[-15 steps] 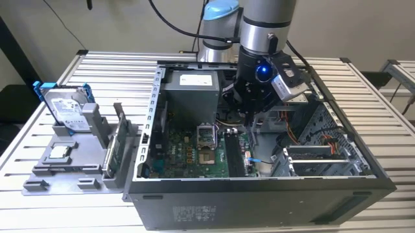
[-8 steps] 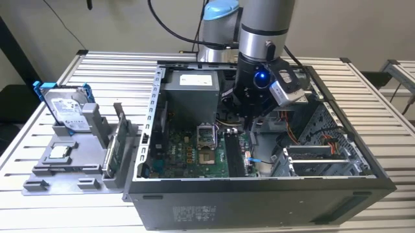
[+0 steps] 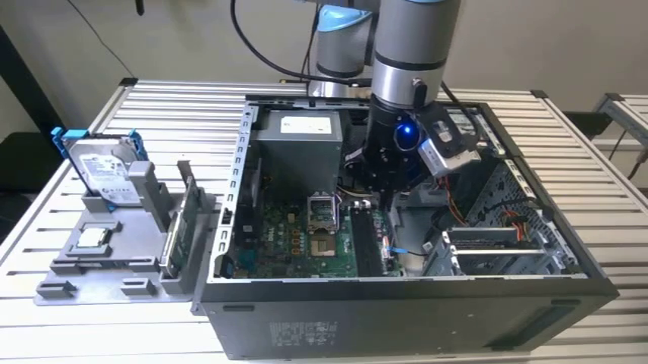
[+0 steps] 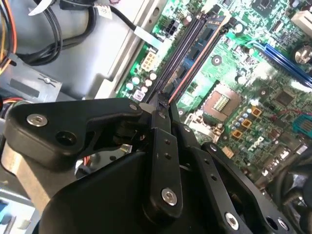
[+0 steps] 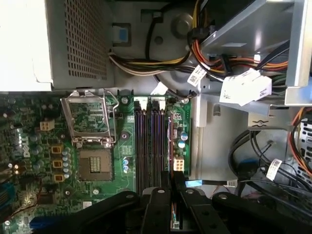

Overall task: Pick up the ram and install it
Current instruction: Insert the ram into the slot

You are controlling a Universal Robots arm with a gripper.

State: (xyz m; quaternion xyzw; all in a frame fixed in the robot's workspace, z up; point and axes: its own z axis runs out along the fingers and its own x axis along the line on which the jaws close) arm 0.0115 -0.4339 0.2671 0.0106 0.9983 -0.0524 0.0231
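Observation:
My gripper (image 3: 382, 199) is down inside the open computer case (image 3: 405, 292), over the motherboard's (image 3: 294, 243) memory slots (image 5: 149, 146). Its black fingers (image 4: 163, 146) stand close together, shut on the ram (image 4: 202, 44), a thin dark blue-green stick seen nearly edge-on. In the second wrist view the stick runs out from the fingertips along the slots, beside the black empty ones. In the first wrist view the gripper (image 5: 173, 197) sits at the end of the slot row, by the slot nearest the case wall. Whether the ram is seated in a slot I cannot tell.
A silver power supply (image 3: 299, 148) and cable bundles (image 5: 161, 61) lie beyond the slots. The open CPU socket (image 5: 95, 163) is beside them, and a drive cage (image 3: 496, 243) is on the exterior view's right. A grey rack (image 3: 111, 250) outside holds a hard drive (image 3: 106, 171) and a green card (image 3: 172, 243).

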